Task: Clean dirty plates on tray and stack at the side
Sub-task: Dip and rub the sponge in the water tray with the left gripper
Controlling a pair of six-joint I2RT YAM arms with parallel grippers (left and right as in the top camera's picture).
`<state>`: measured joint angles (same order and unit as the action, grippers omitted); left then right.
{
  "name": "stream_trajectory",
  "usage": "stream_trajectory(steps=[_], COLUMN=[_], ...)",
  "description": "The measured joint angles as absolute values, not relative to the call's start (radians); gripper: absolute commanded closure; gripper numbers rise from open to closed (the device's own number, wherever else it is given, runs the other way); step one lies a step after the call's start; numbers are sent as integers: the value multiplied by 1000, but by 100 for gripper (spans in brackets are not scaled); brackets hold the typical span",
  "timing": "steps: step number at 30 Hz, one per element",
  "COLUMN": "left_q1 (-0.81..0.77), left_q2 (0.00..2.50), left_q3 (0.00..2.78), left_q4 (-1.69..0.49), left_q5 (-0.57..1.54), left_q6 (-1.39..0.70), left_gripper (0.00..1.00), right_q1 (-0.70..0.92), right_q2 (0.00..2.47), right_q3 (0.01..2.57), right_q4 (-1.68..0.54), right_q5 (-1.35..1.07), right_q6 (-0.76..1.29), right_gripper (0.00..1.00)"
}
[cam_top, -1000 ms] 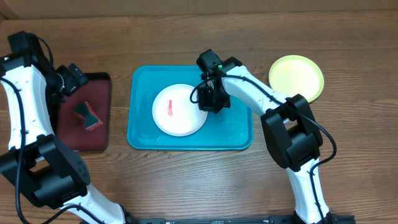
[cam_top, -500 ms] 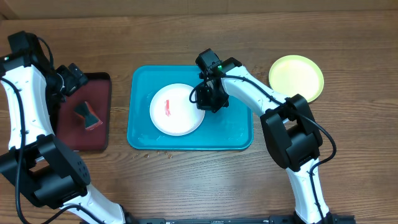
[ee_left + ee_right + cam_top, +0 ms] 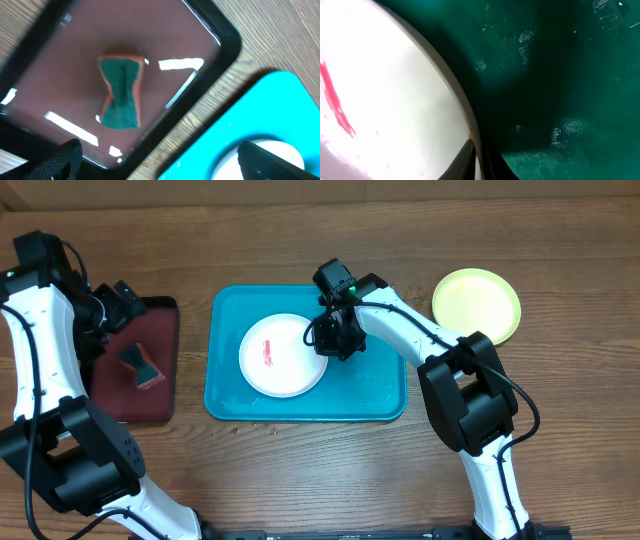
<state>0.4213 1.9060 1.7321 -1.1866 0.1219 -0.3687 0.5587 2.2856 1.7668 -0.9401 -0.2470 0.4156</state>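
Note:
A white plate (image 3: 282,356) with a red smear lies on the teal-blue tray (image 3: 375,395). My right gripper (image 3: 322,340) is shut on the plate's right rim; the right wrist view shows the white plate (image 3: 385,95), its fingers (image 3: 476,159) pinching the edge, and the tray (image 3: 570,75) beneath. A yellow-green plate (image 3: 476,304) sits on the table to the right of the tray. The light blue plate is out of view. My left gripper (image 3: 118,302) is open above the dark red tray; its fingers (image 3: 160,160) span that tray's corner, with the white plate (image 3: 225,162) at the bottom edge.
A dark red, black-rimmed tray (image 3: 165,370) at the left holds a green and orange sponge (image 3: 140,366), also seen in the left wrist view (image 3: 120,91). Small crumbs lie on the wood in front of the teal tray.
My right gripper has slid the white plate slightly left on the tray. The left arm has barely moved.

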Motion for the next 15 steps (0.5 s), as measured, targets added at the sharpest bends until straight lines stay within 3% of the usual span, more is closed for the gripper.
stream_trajectory(steps=[7,12,15], left_q1=[412,421,430], left_q2=[1906,1906,1906], left_q3=[1649,1514,1453], left_q4=[-1098,-973,-907], left_q5=[65,21,12], left_q6=[-395,-415,-425], left_gripper=[5,29,30], right_q1=[559,559,559], right_q2=[2286,2286,2286], right_q3=[1766,1766,1766], right_q4=[-931,-929,-928], right_q5=[-247,-247,-247], right_q6=[418,418,418], right_gripper=[95,95,95])
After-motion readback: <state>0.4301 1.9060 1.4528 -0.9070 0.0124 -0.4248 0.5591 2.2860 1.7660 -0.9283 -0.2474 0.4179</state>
